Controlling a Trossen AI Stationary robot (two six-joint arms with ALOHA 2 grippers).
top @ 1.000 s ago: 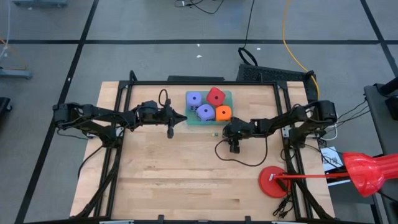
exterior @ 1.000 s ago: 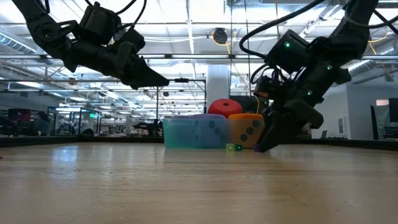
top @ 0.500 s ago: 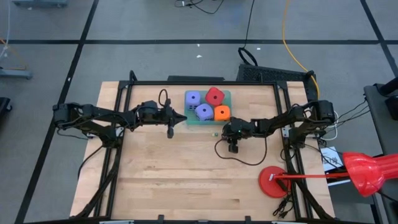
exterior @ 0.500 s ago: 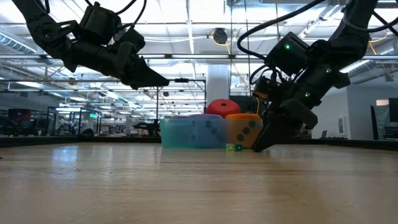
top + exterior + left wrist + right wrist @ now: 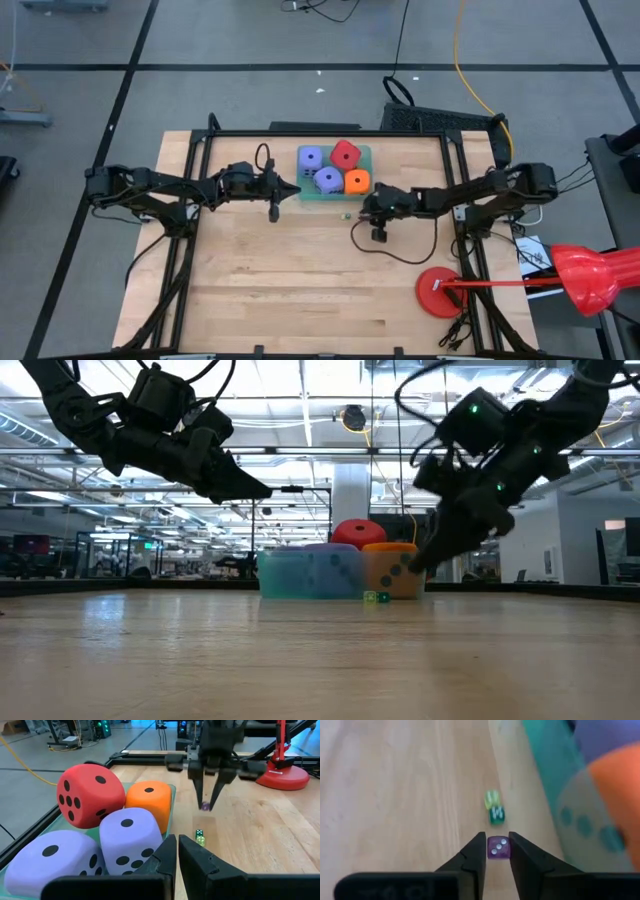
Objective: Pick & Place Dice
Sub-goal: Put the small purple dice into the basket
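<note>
Purple die (image 5: pixel 498 847) pinched between right gripper (image 5: pixel 497 851) fingers.

Count on the worktop (image 5: pixel 270 290): four large foam dice, being one red die (image 5: pixel 90 794), one orange die (image 5: pixel 148 800) and two purple dice (image 5: pixel 127 838) (image 5: pixel 50 861), all in one green tray (image 5: pixel 366 153). Three small clear dice: one purple small die (image 5: pixel 498 847), one green small die (image 5: pixel 496 814), one yellow small die (image 5: pixel 491 798). Dice in total: seven. Arms: two, each with one hand, the left hand (image 5: pixel 297 189) and the right hand (image 5: pixel 366 208), two fingers apiece. One red stand (image 5: pixel 440 292) at the worktop's right edge. One black cable (image 5: pixel 385 255) lies looped on the worktop.
</note>
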